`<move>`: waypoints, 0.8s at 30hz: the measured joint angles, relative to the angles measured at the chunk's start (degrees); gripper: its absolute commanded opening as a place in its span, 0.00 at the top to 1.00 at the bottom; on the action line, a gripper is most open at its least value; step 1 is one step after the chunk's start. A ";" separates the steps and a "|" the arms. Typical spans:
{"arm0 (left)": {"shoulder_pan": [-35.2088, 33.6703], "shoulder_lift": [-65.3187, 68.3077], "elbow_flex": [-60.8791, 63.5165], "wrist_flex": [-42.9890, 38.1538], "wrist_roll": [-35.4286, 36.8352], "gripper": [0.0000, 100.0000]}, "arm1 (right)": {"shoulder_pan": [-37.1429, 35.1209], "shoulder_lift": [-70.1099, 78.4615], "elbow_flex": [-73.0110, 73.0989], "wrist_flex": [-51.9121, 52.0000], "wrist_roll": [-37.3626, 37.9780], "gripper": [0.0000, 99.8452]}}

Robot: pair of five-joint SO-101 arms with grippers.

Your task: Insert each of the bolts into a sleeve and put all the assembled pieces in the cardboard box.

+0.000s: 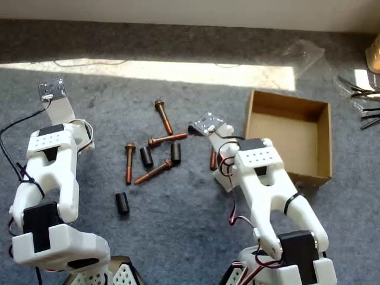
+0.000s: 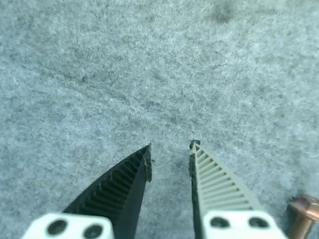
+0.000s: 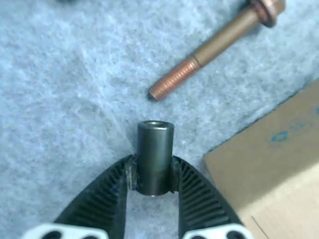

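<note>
One sleeve (image 3: pixel 155 144) is up: your right gripper (image 3: pixel 152 168) pinches it, bore pointing out past the tips toward a bolt (image 3: pixel 214 50) lying on the carpet (image 3: pixel 65 74) just ahead, with the cardboard box (image 3: pixel 269 164) close beside. You're at the mating step, I'd say (nothing boxed yet, seen from above). Next calls for a bolt lined up square with that bore. Your left gripper (image 2: pixel 169 149) hangs low over bare carpet, jaws spread, holding nothing.

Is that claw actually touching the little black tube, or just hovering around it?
Touching. The right wrist view shows the right gripper clamped on the black tube, both fingers pressed against its sides with no gap.
</note>
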 measured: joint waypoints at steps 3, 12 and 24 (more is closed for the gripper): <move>0.00 0.00 0.00 0.00 0.00 0.87 | 0.00 0.00 0.00 0.00 0.00 0.94; 0.00 0.00 0.00 0.00 0.00 0.87 | -0.09 0.00 0.53 0.00 0.00 0.86; 0.00 0.00 0.00 0.00 0.00 0.87 | -0.88 0.35 0.53 0.00 0.00 0.86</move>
